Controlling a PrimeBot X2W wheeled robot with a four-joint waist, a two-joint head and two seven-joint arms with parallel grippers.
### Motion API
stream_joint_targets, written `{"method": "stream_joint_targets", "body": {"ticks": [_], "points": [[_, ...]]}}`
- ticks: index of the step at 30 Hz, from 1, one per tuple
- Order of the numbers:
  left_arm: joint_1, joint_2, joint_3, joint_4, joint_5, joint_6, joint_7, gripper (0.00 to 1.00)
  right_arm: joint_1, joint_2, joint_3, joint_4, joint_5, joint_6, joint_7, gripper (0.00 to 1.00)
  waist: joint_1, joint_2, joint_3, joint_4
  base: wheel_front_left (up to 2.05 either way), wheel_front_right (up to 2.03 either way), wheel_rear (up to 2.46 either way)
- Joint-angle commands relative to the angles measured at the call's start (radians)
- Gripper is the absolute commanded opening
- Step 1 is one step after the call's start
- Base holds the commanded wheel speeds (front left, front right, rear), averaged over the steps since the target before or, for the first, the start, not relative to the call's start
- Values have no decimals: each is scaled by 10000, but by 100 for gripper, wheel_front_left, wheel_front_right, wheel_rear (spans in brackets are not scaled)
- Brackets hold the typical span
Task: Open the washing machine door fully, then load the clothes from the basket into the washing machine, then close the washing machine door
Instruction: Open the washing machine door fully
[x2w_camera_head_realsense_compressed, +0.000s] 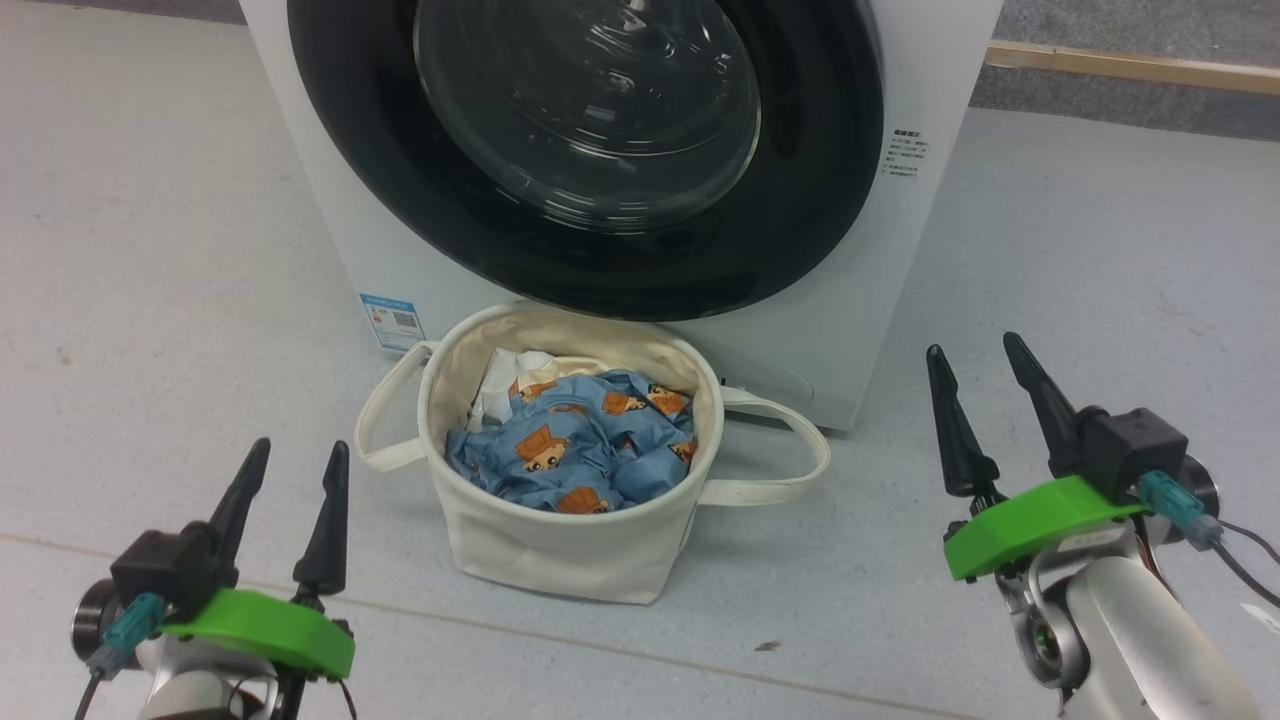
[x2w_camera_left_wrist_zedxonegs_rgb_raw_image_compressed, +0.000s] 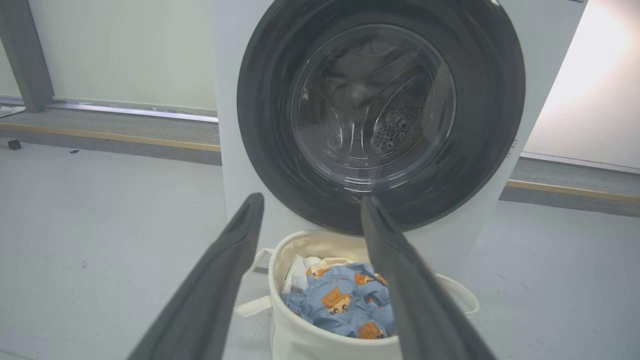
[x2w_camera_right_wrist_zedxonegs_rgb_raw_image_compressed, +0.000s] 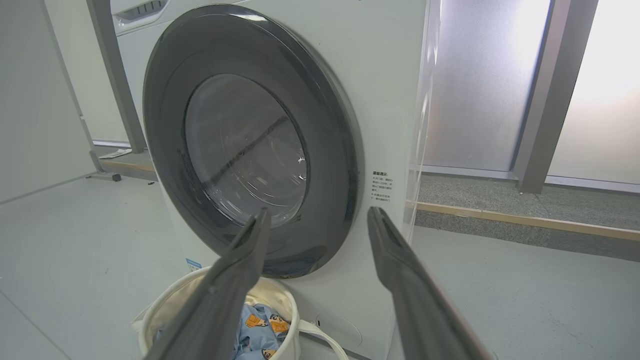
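The white washing machine stands ahead with its round black-rimmed door shut flat against the front; the steel drum shows through the glass. Right below the door sits the cream basket, its loop handles hanging to both sides. Blue bear-print clothes fill it, beside a white bundle. My left gripper is open, low and left of the basket. On the basket's right, my right gripper is open too. Neither holds anything. The door and the basket also show past the right fingers.
Grey floor spreads to both sides of the machine. A wooden strip runs along the wall base at the back right. A small blue label marks the machine's lower left corner. Frosted panels and a grey post stand behind.
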Motion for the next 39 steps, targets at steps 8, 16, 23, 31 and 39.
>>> {"method": "stream_joint_targets", "body": {"ticks": [8,16,23,31,39], "points": [[-334,-61,352,-473,28,53,-120,100,-301,132,-142,-295,230,0,-122,100,0,0,50,83,0,0,0],[-287,-501,648,-876,-326,45,-120,100,-423,113,-464,-340,297,0,-122,100,0,0,358,282,0,0,0],[-268,-642,619,-1003,-97,142,-120,100,-691,103,-831,-242,413,0,-122,100,0,0,797,497,0,0,0],[-614,-807,566,-1127,80,232,-120,100,-1388,-306,-1179,-508,693,0,-122,100,0,0,1836,824,0,0,0],[-1037,-1063,430,-1544,212,60,-120,100,-2255,-821,-1693,-639,1032,0,-122,0,0,0,2758,1216,0,0,0]]}}
